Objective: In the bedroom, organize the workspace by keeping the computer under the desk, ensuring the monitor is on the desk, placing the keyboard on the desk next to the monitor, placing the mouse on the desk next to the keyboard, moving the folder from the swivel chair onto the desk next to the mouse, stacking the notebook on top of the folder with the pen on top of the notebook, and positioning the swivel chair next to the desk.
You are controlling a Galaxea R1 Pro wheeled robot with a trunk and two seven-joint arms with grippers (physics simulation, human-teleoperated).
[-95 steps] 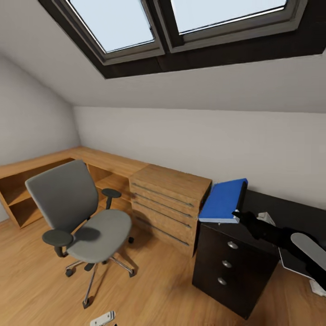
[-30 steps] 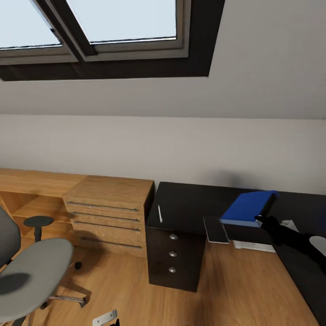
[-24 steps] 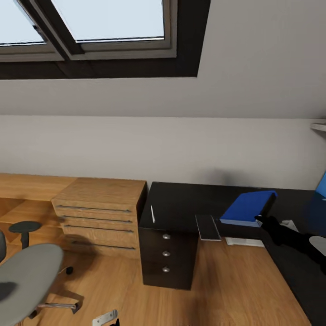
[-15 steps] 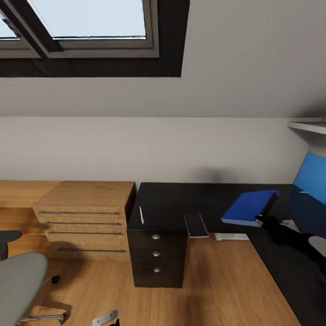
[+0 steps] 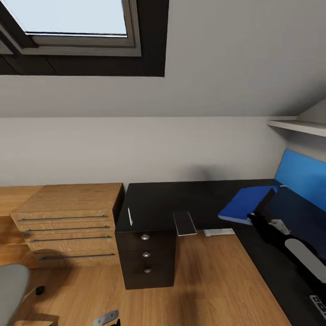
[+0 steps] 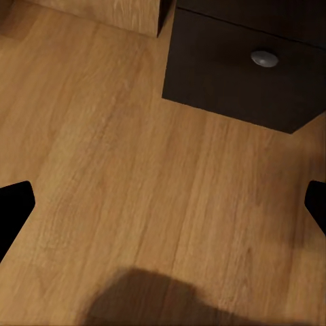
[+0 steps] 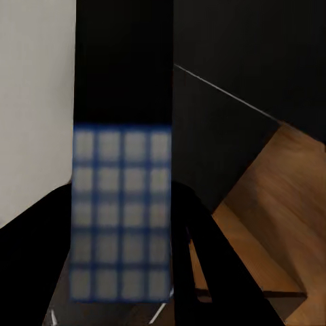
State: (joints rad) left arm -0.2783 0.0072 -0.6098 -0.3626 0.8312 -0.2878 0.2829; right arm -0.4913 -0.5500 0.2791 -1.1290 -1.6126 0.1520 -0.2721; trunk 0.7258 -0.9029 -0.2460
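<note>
The view has swung along the black desk, leaving the swivel chair at the frame edge, so the carry nears placement. Over the desk, the right gripper is clamped on the raised blue folder. The notebook and pen lie nearer the drawers. The left gripper hangs spread and empty over the floor.
</note>
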